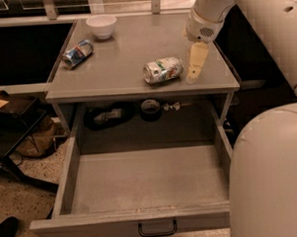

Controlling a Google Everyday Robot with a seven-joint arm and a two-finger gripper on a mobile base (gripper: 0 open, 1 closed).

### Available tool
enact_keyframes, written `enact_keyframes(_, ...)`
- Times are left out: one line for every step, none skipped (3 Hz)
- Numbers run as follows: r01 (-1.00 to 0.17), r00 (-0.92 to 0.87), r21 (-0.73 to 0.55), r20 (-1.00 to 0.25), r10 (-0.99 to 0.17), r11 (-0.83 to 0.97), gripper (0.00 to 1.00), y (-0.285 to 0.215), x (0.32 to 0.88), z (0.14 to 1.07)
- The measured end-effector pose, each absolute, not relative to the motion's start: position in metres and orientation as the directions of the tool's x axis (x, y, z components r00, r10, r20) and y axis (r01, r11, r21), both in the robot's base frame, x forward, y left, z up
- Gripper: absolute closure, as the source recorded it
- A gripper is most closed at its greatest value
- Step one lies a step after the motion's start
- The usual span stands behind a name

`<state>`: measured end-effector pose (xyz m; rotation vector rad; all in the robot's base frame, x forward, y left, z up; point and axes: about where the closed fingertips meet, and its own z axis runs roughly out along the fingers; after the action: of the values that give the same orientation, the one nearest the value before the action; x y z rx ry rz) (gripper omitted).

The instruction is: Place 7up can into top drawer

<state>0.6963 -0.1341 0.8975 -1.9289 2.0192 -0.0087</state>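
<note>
You're hovering the gripper (195, 65) at the right edge of the desk (125, 40), just beside the 7up can (163, 70) lying near the front edge. Can't tell whether it's spread or pressed together. The top drawer (94, 228) is sitting open.

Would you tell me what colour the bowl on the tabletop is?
The bowl is white, camera view; the gripper is beside the 7up can.

7up can (163, 70) on its side beside gripper (195, 73), above open top drawer (94, 225)

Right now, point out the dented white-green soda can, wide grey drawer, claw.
Dented white-green soda can (163, 70), camera view, side.
Wide grey drawer (146, 179), camera view, floor.
Claw (194, 73), camera view, lower end, right of can.
</note>
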Motion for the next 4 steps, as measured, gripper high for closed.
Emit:
enact_keyframes(-0.968,-0.014,-0.241,-0.243,-0.97,0.074,0.0,-0.134,0.696,0.897)
enact_keyframes(-0.969,0.026,-0.243,-0.254,-0.967,0.037,0.0,-0.123,0.707,0.888)
enact_keyframes(-0.976,0.09,-0.217,-0.266,-0.96,-0.032,0.0,-0.1,0.721,0.868)
enact_keyframes(-0.978,0.131,-0.192,-0.278,-0.952,-0.079,0.0,-0.083,0.731,0.85)
